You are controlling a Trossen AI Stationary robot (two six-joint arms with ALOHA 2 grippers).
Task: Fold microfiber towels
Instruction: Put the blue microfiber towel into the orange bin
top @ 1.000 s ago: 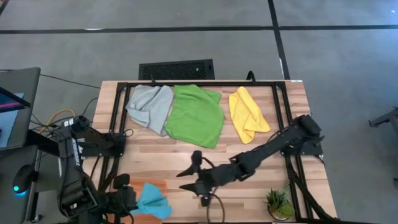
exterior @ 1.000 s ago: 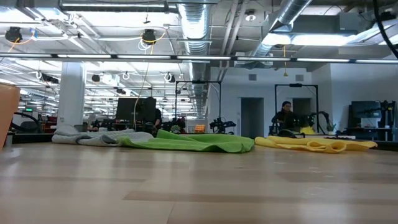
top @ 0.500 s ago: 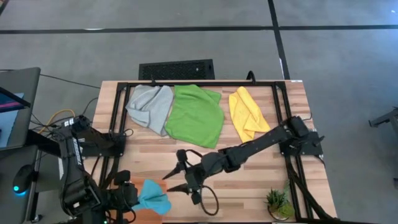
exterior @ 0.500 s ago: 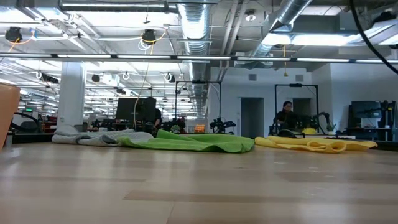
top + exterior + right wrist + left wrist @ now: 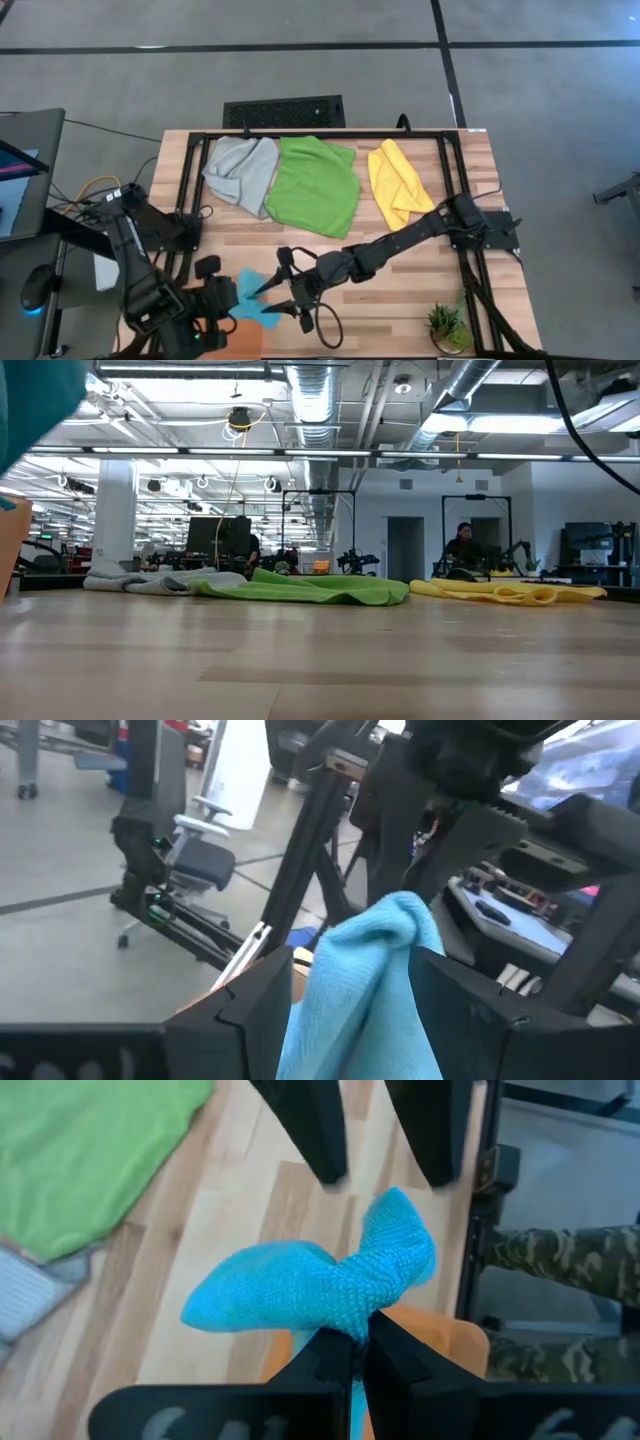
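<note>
left gripper [image 5: 358, 1342] jaws pinch teal towel [image 5: 310, 1285] above orange tray [image 5: 440, 1340]; right gripper [image 5: 268, 297] jaws spread around its tip.

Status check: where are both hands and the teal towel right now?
Left hand shut on teal towel, lifted above orange tray. Right hand open, fingers straddling the towel's free end. Grey, green, yellow towels untouched at far edge.

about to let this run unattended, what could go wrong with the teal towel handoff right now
The left gripper pinches only a bunched bit of the teal towel, so it could slip out when tugged. The right gripper is open with its fingers either side of the cloth; closing on a wad instead of a corner would likely make a crooked fold. The two grippers are also very close and could collide above the orange tray.
</note>
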